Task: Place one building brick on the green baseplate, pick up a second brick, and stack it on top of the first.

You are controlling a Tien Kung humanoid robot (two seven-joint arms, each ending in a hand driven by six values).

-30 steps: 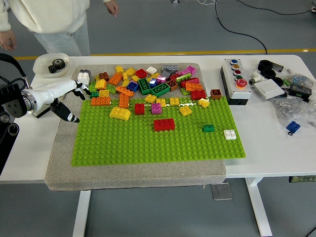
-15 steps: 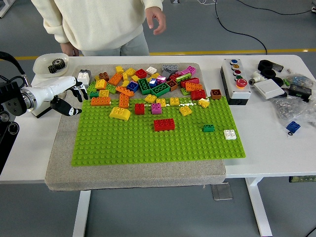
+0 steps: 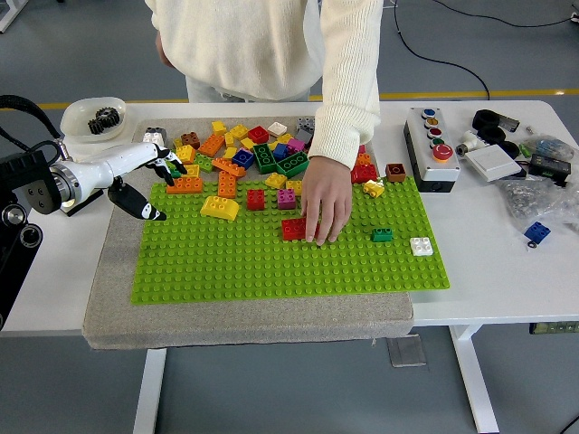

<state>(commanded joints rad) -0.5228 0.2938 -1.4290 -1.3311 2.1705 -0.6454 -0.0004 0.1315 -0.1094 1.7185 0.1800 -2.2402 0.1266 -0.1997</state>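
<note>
Fingers (image 3: 145, 210) of the left hand (image 3: 140, 176) were spread, holding nothing, over the green baseplate's (image 3: 271, 267) left edge. Red brick (image 3: 294, 229) lay mid-baseplate, long axis left-right, partly covered by a person's hand (image 3: 326, 206) pressing on it. Brick pile (image 3: 249, 149) sat along the far edge. Right hand out of view.

This looks like a robotics lab or test workshop. A white worktop (image 3: 507, 280) stands on a bare grey floor (image 3: 507, 36) marked with a yellow line (image 3: 525, 92), and black cables (image 3: 434, 59) trail across the floor at the far right. On the worktop's right side sit a grey button box (image 3: 432, 147) with coloured push buttons and a scatter of small electronic parts (image 3: 529, 163). At the far left, a white bowl (image 3: 92, 117) holds black gears (image 3: 106, 117).
</note>
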